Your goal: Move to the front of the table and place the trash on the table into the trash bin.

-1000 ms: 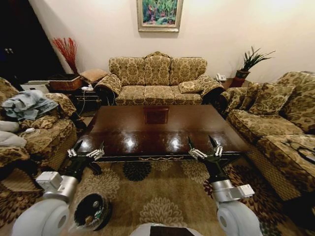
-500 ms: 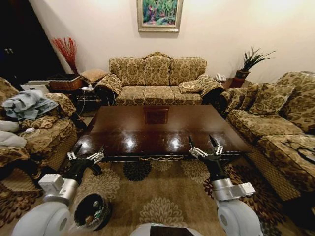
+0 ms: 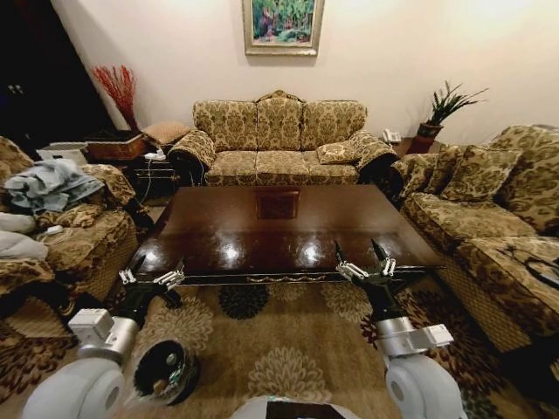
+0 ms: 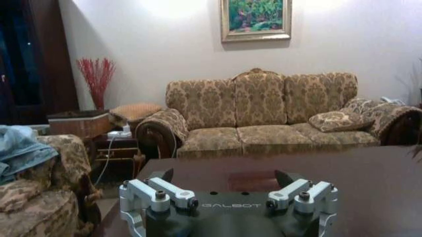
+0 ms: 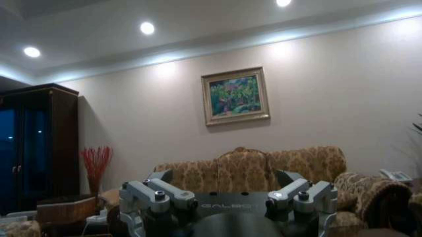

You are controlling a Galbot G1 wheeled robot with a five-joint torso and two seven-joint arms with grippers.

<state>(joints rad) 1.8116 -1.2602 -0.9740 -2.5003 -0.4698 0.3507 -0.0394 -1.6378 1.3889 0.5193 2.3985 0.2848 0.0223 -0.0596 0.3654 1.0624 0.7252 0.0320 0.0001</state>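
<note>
Facing the table (image 3: 288,229) from its near long edge, the robot is shown w/ both arms raised in front. Table: glossy dark brown top, square inlaid panel at 12 o'clock of its centre; only ceiling-light reflections are seen on the top near the front edge.

L gripper (image 3: 151,275): held just off the table's near-left corner, approx. 8 o'clock from table centre; fingers spread apart, nothing between them. In the left wrist view the same gripper (image 4: 224,183) is seen w/ tips parted, the dark tabletop (image 4: 369,187) beyond.

R gripper (image 3: 362,262): held over the near edge, approx. 5 o'clock from table centre; fingers likewise spread, nothing held. In the right wrist view it (image 5: 224,178) is tilted upward toward wall and ceiling.

Trash bin (image 3: 163,371): small round black bin on the carpet, at 7 o'clock from table centre, just below the L arm. A crinkled clear liner is seen at its rim. Small pale and coloured bits are visible inside; which pieces they are cannot be told.
</note>
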